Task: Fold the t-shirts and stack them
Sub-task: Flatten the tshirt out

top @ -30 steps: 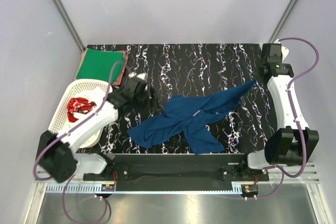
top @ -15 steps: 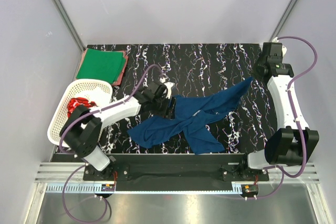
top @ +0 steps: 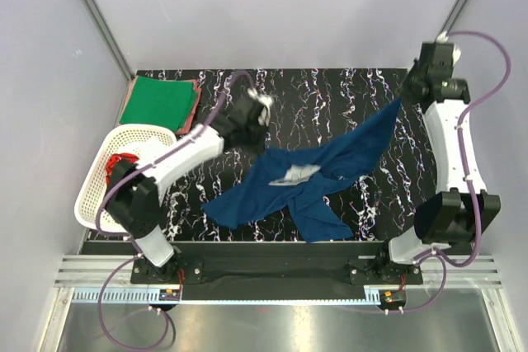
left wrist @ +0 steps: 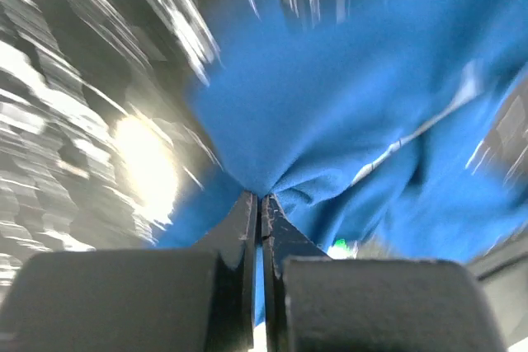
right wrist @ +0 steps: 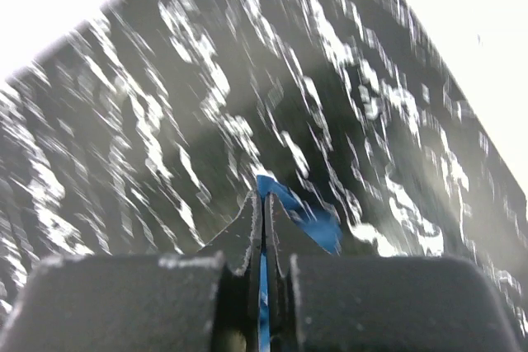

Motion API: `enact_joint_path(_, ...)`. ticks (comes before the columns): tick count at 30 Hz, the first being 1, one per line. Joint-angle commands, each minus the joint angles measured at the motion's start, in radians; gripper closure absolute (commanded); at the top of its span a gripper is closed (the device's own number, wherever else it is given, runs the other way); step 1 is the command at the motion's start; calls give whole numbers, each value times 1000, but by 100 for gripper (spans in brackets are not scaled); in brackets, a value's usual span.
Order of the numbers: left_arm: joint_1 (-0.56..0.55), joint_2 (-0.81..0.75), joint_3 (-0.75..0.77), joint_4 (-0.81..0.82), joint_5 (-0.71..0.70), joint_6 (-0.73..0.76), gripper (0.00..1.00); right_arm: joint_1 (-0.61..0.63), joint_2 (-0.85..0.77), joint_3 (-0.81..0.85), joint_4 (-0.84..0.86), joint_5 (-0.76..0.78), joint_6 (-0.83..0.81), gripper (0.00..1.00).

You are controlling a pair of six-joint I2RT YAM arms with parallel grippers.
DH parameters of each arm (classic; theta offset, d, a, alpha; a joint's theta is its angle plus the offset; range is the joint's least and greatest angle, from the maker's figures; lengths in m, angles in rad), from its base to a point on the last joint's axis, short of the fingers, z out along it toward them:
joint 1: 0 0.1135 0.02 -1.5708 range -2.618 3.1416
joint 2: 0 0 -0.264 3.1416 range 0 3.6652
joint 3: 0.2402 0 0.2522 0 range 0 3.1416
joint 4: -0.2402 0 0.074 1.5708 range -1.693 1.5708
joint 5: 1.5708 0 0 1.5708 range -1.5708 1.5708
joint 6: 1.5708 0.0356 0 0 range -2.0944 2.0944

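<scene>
Four t-shirts are counted. One dark navy blue cloth t-shirt is spread crumpled across the middle of the black, white-veined desk and is held at two places. Its upper left edge is pinched by the left gripper, whose jaws are seen in the left wrist view clenched on a gathered fold of blue cloth. A far corner is grasped by the right gripper near the desk's far right corner. In the right wrist view its jaws are pressed together with a sliver of blue cloth between them. Between the two grips the cloth is drawn out in a band, while the rest lies on the desk toward the near edge.

One bright green folded t-shirt is laid at the far left corner of the desk, on top of one reddish-pink t-shirt, of which only a strip is seen along the right side. One red t-shirt with white print is bundled in one white plastic lattice basket at the desk's left edge and is partly hidden by the left arm.
</scene>
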Motion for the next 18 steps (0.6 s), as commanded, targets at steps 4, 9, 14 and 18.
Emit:
enact_joint_path(4,177,-206,274,-146,-189,-107,100,-1,71,355,-31,45,-19,100)
enact_joint_path(9,182,-239,284,-165,-217,-104,100,-1,31,361,6,39,-20,100)
enact_joint_path(14,163,-281,117,-114,-199,-102,100,-1,-16,248,15,47,-34,100)
enact_joint_path(18,70,-339,-150,-1,-193,-187,99,-2,-82,87,0,120,-36,100)
